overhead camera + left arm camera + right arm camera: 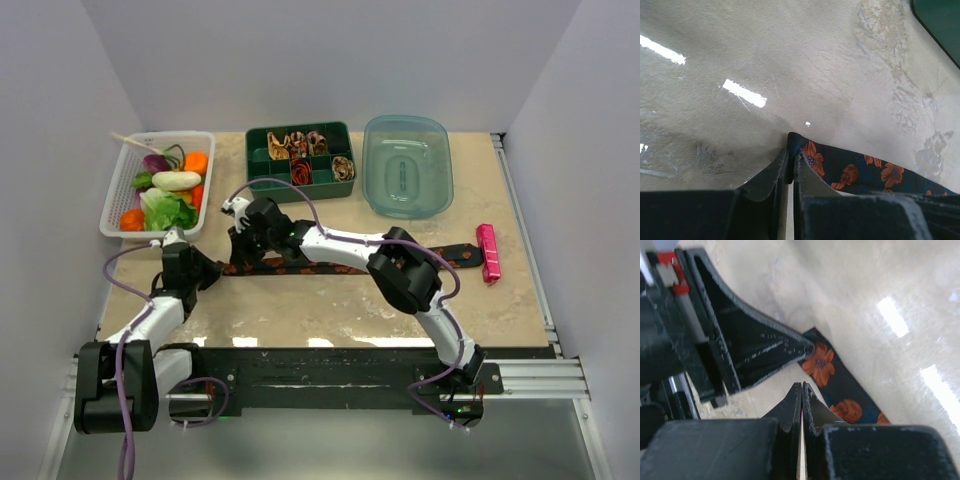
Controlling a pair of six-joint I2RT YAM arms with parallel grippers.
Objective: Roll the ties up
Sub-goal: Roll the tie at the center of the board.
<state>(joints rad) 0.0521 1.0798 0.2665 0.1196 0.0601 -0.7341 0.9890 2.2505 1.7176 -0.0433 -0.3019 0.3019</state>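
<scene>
Left gripper [791, 161]: jaws drawn almost together, pinching the pointed end of the long tie [855, 174]. The fabric is dark with orange-red flowers.

Right gripper [801, 389]: clenched, fingers pressed flat together with nothing between them. Its tips are low, just beside that same end and close to the left gripper. Whether they touch the cloth can't be made out.

The long tie lies flat and straight across the middle of the table [300, 315], its far end near a pink bar [488, 252].

The table is pale mottled stone with glare patches. At the back, a green divided box [268, 178] holds coiled ties [300, 143]. A clear bluish tub [407, 165] sits on its right and a white basket [112, 200] of vegetables on its left. Plain white walls enclose the table.
</scene>
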